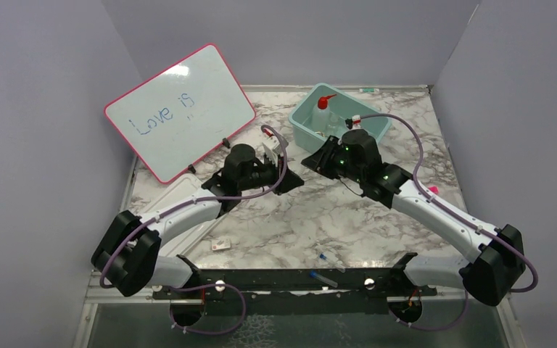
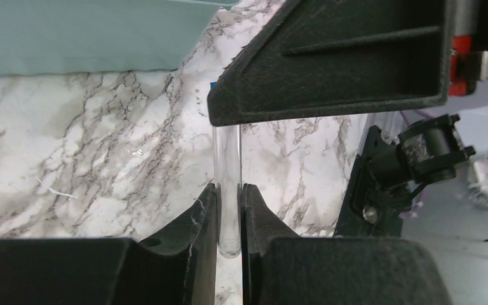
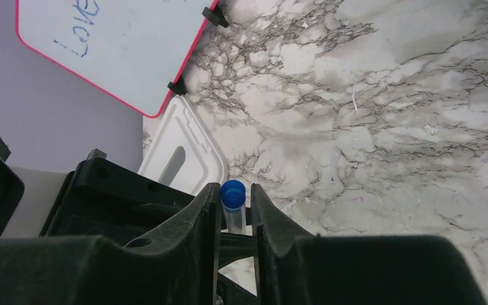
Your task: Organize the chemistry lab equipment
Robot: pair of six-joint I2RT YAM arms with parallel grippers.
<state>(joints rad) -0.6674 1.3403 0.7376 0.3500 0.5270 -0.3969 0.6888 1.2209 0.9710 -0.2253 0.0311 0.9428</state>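
Observation:
A clear tube (image 2: 229, 159) with a blue cap (image 3: 232, 194) is held level above the marble table between my two grippers. My left gripper (image 2: 229, 187) is shut on its rounded closed end; it shows mid-table in the top view (image 1: 294, 180). My right gripper (image 3: 235, 189) faces it (image 1: 310, 161). Its jaws stand narrowly around the capped end, with a thin gap on one side. The clear squeeze bottle with red nozzle (image 1: 324, 109) stands in the teal bin (image 1: 301, 119). The forceps, tweezers and brush are not in view.
The pink-framed whiteboard (image 1: 178, 109) leans at the back left. A white lid (image 1: 167, 206) lies under the left arm. Two small blue-tipped tubes (image 1: 326, 257) and a small white piece (image 1: 220, 246) lie near the front edge. Grey walls close both sides.

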